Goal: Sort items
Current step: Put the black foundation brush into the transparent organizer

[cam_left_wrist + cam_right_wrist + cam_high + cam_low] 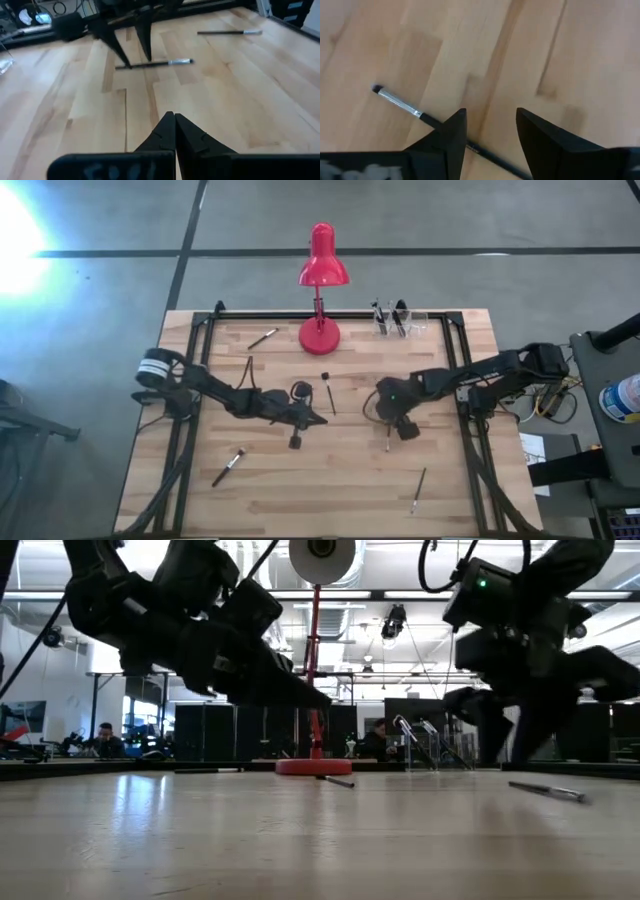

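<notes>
With its fingers partly open, the right gripper [490,137] hangs low over a thin brush [402,105] lying flat on the wooden table [300,500], in front of the red desk lamp [322,275] and to its right. This looks like the pickup step: next, the fingers must straddle the handle and close. The left gripper [174,131], pinched shut and empty, waits in front of the lamp.

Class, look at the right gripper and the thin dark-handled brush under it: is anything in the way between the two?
Nothing visible. The right gripper hangs open directly over the thin dark-handled brush with a silvery ferrule. One finger covers part of the handle, and only the bare light wooden table lies around it.
</notes>
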### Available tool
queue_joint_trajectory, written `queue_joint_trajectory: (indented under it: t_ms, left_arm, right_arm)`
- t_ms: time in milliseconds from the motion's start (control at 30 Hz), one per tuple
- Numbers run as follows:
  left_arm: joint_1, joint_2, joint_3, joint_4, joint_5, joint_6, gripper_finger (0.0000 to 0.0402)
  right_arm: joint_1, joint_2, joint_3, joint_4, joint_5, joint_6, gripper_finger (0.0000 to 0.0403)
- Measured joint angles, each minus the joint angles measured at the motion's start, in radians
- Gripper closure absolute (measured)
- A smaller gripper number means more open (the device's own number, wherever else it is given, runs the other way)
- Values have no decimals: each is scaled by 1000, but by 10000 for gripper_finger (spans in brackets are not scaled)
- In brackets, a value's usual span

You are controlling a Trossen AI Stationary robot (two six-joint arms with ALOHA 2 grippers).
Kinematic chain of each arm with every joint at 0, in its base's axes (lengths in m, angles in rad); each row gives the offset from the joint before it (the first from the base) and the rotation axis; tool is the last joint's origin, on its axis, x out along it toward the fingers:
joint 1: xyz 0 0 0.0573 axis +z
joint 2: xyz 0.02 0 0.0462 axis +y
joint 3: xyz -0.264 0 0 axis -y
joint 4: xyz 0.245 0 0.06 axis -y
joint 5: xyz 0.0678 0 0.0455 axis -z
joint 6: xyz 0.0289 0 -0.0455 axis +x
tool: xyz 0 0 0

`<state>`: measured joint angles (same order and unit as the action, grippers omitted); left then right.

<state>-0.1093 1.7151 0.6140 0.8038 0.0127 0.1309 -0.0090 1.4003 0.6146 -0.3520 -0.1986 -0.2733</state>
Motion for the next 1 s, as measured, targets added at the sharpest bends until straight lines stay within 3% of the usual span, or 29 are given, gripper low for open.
queue_joint_trajectory:
  t_ms: [267,700,1000]
  left_arm:
    - [0,10,0,10,-4,-1,401]
    - [0,10,0,9,-4,-3,401]
    - [0,9,-2,9,-4,-4,401]
  right_arm:
    - [136,45,133,-332,166,104,250]
    - [291,95,115,-418,195,198,250]
    - [324,80,175,-531,256,305,250]
